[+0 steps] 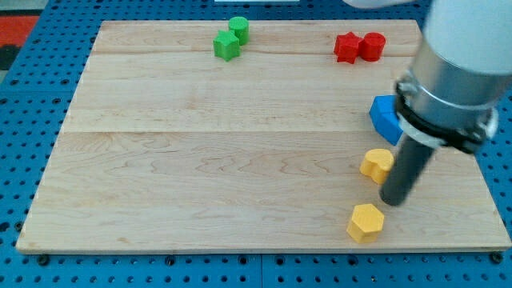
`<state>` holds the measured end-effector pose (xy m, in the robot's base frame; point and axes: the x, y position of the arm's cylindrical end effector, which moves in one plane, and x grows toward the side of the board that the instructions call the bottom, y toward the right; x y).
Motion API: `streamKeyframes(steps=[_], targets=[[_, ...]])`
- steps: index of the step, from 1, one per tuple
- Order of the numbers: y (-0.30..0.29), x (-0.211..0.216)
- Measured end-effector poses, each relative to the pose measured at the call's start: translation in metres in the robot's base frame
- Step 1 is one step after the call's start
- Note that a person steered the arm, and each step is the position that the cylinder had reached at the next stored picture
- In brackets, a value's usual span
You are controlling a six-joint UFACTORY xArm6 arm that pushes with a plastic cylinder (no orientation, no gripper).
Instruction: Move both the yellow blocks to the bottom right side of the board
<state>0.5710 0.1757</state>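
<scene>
- My tip (394, 200) is a bare rod end with nothing to open or close; it holds nothing and rests on the board (200, 160) near the view's bottom right.
- The tip sits just to the view's right of one yellow block (376, 165), touching or nearly touching that block's right edge; I cannot tell which, since the rod covers that edge.
- That yellow block has a rounded outline; its exact shape is partly hidden by the rod.
- The yellow hexagon block (366, 222) lies just below and slightly left of the tip, apart from it, close to the board's bottom edge.
- The two yellow blocks are near each other, one above the other, not touching.
- A blue block (385, 117) sits just above the upper yellow block, its right part hidden behind my arm.
- Near the view's top right, a red star-like block (346, 46) and a red cylinder (372, 46) stand side by side, touching.
- Near the view's top, left of centre, a green star-like block (226, 46) and a green cylinder (238, 29) sit together.
</scene>
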Motion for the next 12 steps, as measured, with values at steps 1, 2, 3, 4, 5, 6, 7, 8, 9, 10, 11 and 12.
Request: streamKeyframes(steps=[1,2,3,4,5,6,7,8,9,10,11,12], targets=[[-0.001,0.047],[-0.012,0.047],[-0.084,0.047],[-0.126,0.043],[-0.124,0.022],[-0.057,0.009],[-0.041,-0.006],[-0.111,-0.048],[-0.094,-0.081],[-0.045,-0.078],[-0.029,-0.044],[-0.028,-0.043]])
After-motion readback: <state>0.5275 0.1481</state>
